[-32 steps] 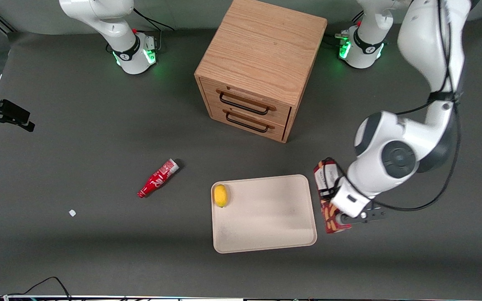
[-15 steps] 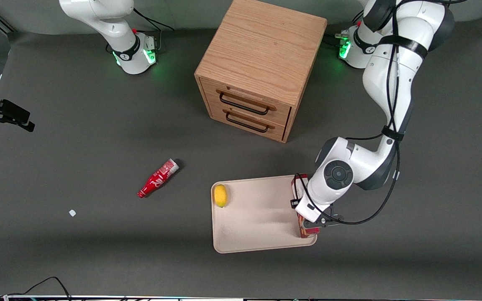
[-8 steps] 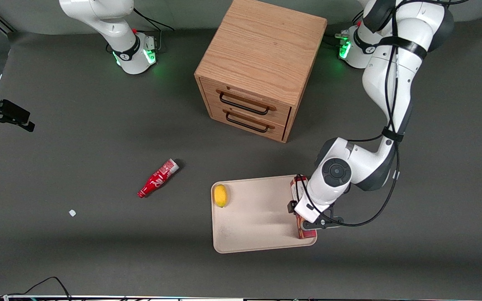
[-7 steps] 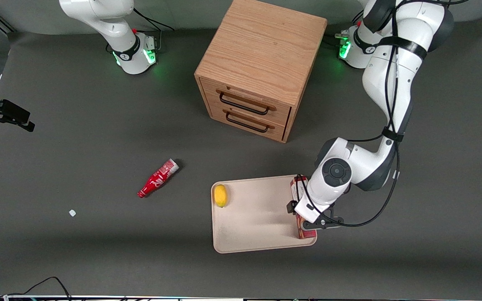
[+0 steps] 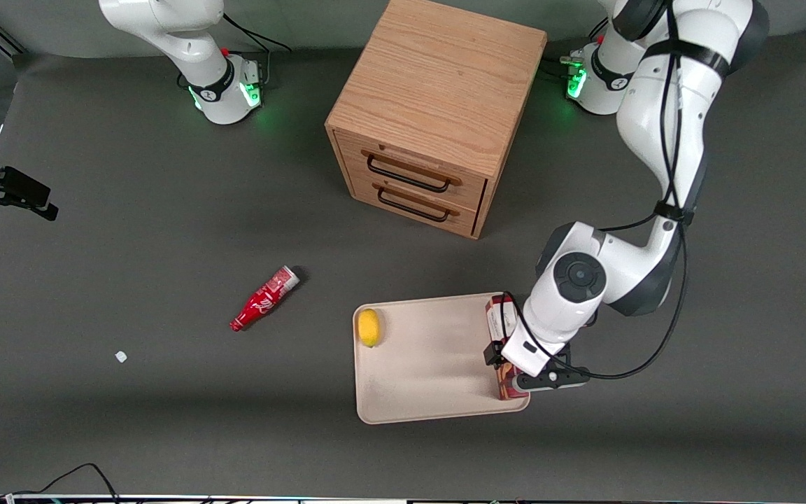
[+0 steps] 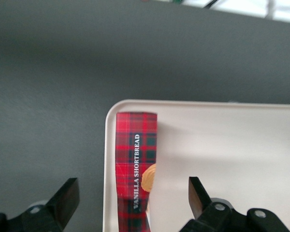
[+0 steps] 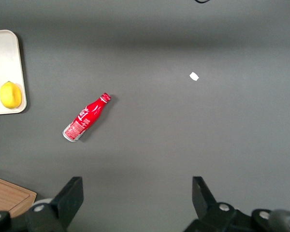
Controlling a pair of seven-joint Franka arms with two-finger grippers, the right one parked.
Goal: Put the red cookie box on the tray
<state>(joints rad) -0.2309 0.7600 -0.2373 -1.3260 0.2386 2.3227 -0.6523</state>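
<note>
The red cookie box [image 6: 136, 164] lies inside the tray [image 5: 431, 364], along the tray's short edge at the working arm's end, its long side against that raised rim. In the left wrist view its tartan side faces up, printed "VANILLA SHORTBREAD", with a tan biscuit picture on the face turned toward the tray's middle. In the front view the white end panel of the box [image 5: 499, 316] points toward the wooden drawer cabinet [image 5: 438, 112], while the arm's wrist hides much of the rest.

The claw [image 6: 130, 203] hovers over the box with its fingers [image 6: 65, 200] spread wide apart; one finger is over the dark desk [image 5: 165, 210] just outside the tray's rim, the other over the tray floor, and neither touches the box.

A yellow lemon [image 5: 369, 327] rests on the tray near the short edge toward the parked arm's end. A red soda bottle [image 5: 264, 299] lies on its side on the desk, nearer the parked arm's end, and a small white scrap [image 5: 120, 356] lies farther that way.
</note>
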